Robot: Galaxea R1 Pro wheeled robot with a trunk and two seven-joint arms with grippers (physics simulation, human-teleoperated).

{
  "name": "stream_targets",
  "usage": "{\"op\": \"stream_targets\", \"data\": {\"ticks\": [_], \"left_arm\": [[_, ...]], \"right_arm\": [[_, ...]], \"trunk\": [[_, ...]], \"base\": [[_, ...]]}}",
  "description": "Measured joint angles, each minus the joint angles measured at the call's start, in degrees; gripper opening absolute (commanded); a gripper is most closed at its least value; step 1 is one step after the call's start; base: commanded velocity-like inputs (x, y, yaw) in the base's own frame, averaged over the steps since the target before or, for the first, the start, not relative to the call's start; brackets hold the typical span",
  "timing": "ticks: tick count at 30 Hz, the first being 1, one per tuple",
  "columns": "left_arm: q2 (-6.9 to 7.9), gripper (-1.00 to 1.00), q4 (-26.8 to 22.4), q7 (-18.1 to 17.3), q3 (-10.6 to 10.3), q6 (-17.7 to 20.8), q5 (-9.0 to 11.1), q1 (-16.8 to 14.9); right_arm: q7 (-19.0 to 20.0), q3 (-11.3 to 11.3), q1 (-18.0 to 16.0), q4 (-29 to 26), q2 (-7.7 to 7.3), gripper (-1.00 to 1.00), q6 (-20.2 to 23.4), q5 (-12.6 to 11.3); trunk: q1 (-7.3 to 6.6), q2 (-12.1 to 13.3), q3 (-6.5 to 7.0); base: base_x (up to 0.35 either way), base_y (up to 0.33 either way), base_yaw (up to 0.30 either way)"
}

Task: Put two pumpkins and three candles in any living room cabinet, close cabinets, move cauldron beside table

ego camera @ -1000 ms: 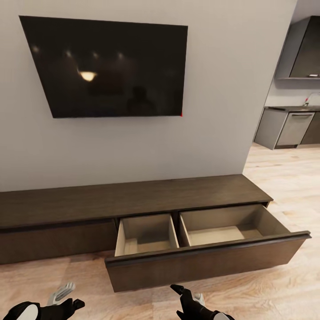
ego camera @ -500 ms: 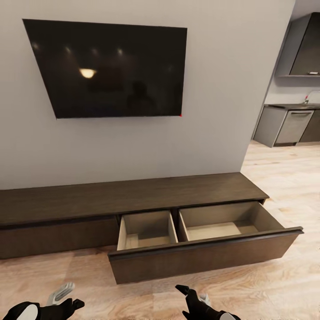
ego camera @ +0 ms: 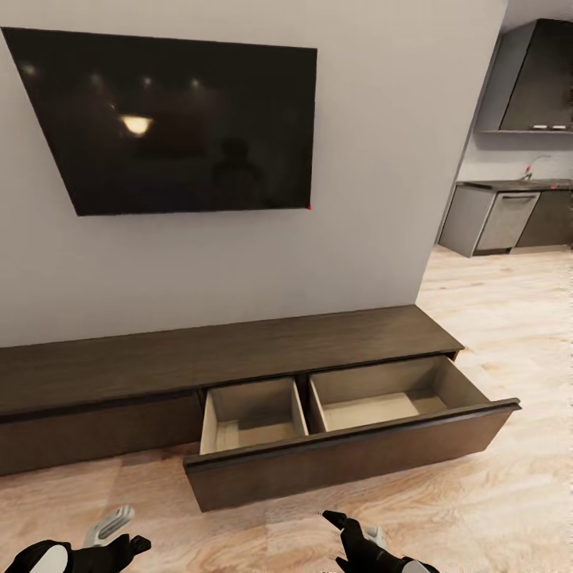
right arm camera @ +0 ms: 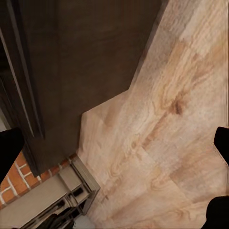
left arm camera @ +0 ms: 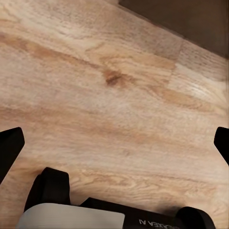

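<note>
The long low dark-brown cabinet (ego camera: 239, 358) runs along the wall under the television. Its right-hand drawer (ego camera: 350, 458) is pulled far out, and both beige compartments inside hold nothing. My left gripper (ego camera: 121, 533) hangs open low over the floor, left of the drawer front. My right gripper (ego camera: 354, 528) is open too, just in front of the drawer. In the wrist views the left gripper (left arm camera: 114, 143) has bare floor between its wide-spread fingertips, and the right gripper (right arm camera: 114, 143) has floor and the dark cabinet front (right arm camera: 95, 57). The pumpkins, candles, cauldron and table are out of view.
A large black television (ego camera: 167, 119) hangs on the grey wall above the cabinet. Grey kitchen units (ego camera: 501, 223) stand past the wall's corner at the right. Light wood floor (ego camera: 509, 334) stretches that way. A brick and stone edge (right arm camera: 28, 191) shows in the right wrist view.
The camera has shifted, so the cabinet and television sit further left in the picture and more of the kitchen shows. Both grippers stay open and hold their places. The drawer stays out.
</note>
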Motion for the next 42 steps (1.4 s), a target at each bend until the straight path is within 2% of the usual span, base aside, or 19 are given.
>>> {"op": "stream_targets", "data": {"ticks": [7, 13, 24, 30, 37, 40, 42], "left_arm": [[-0.06, 1.0, 0.2, 0.1, -0.1, 0.0, 0.0, 0.0], [-0.09, 1.0, 0.7, 0.1, -0.2, -0.9, 0.0, -0.1], [-0.08, 1.0, 0.9, 0.3, -0.3, -1.7, -0.1, -0.1], [-0.09, 1.0, 0.9, 0.4, -0.2, -1.7, -2.3, -0.1], [-0.15, 1.0, 0.9, 0.4, -0.2, -1.8, -2.7, -0.1], [-1.11, 1.0, 0.9, 0.5, -0.2, -2.1, -3.3, -0.1], [-1.74, 1.0, 0.9, 0.5, -0.2, -2.6, -4.9, -0.2]], "right_arm": [[0.0, -0.1, 0.0, 2.5, -0.81, 1.0, -2.5, 0.5], [-0.1, 0.0, 0.0, 2.8, -2.15, 1.0, -2.9, 0.8], [-0.7, -0.1, 0.0, 5.2, -2.87, 1.0, -3.0, 0.8], [-0.7, -0.1, 0.0, 5.5, -3.58, 1.0, -3.0, 0.8], [-0.7, -0.1, 0.0, 5.5, -3.75, 1.0, -4.2, 0.8], [-0.7, -0.1, 0.0, 5.6, -3.75, 1.0, -5.3, 0.8], [-0.6, -0.1, 0.0, 5.5, -3.75, 1.0, -5.8, 0.8]], "trunk": [[-1.54, 2.8, 0.69], [-2.86, 5.2, 1.28], [-5.27, 9.6, 2.43], [-6.59, 12.0, 3.1], [-8.13, 14.8, 3.9], [-8.79, 16.0, 4.24], [-9.23, 16.8, 4.47]], "base": [[0.0, 0.0, -0.176], [0.0, 0.0, -0.177], [0.0, 0.0, -0.181], [0.0, 0.0, -0.173], [0.0, 0.0, -0.17], [0.0, 0.0, -0.17], [0.0, 0.0, -0.17]]}}
